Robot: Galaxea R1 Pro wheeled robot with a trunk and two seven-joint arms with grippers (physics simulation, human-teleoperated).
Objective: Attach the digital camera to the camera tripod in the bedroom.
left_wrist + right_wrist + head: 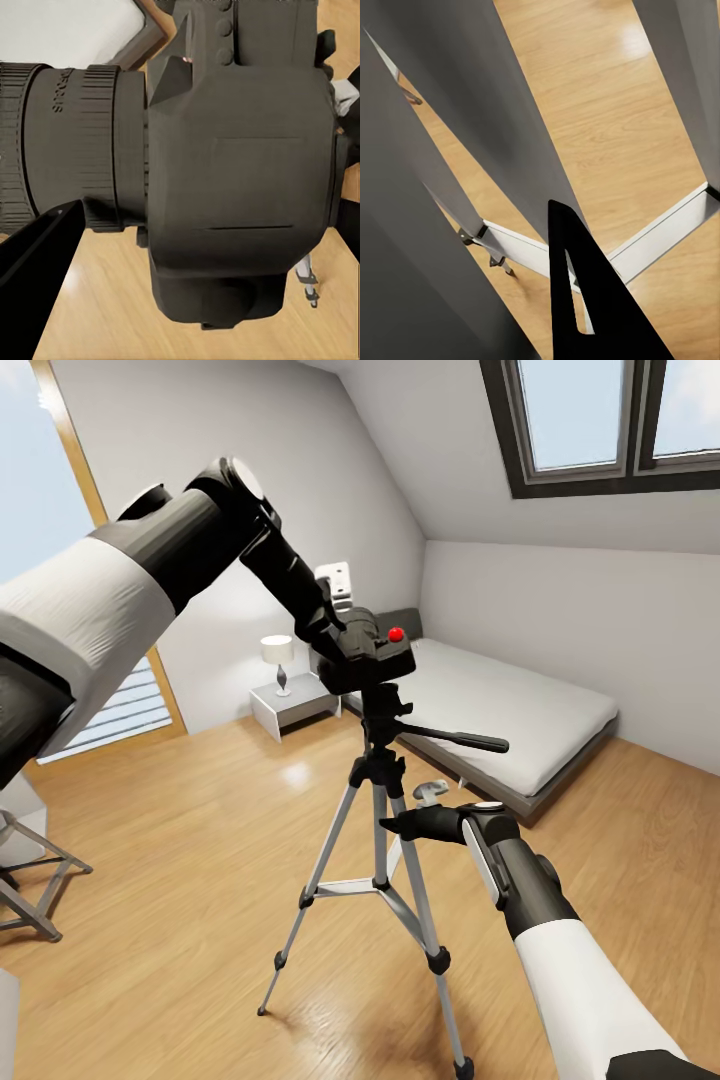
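Head view: the tripod (382, 860) stands on the wood floor (180, 880) in the middle of the bedroom, legs spread, its long handle (455, 738) sticking out toward the bed (500, 710). The camera (368, 652), with its red button (396, 634) up, sits right on top of the tripod's head. The left arm reaches down to it from the window side, and the left gripper (335, 630) is against the back of the camera; from here I cannot tell how tightly its fingers sit on it. The right gripper (400, 824) is lower down, up against the tripod's legs just below the black collar, and how far it is open I cannot tell either. A nightstand (292, 705) with a small lamp (278, 656) stands by the far wall, a skylight (610, 420) is set in the sloped ceiling, and a grey stool (35, 880) is off by the window.

Left wrist view: the camera (240, 172) is pressed close, lens barrel (67, 142) out to one side. One dark finger (41, 255) lies along the barrel, touching or nearly so.

Right wrist view: tripod legs (487, 127) run past very close, with the silver spreader brace (660, 240) beyond. One black fingertip (585, 300) shows just beside a leg; contact is unclear.
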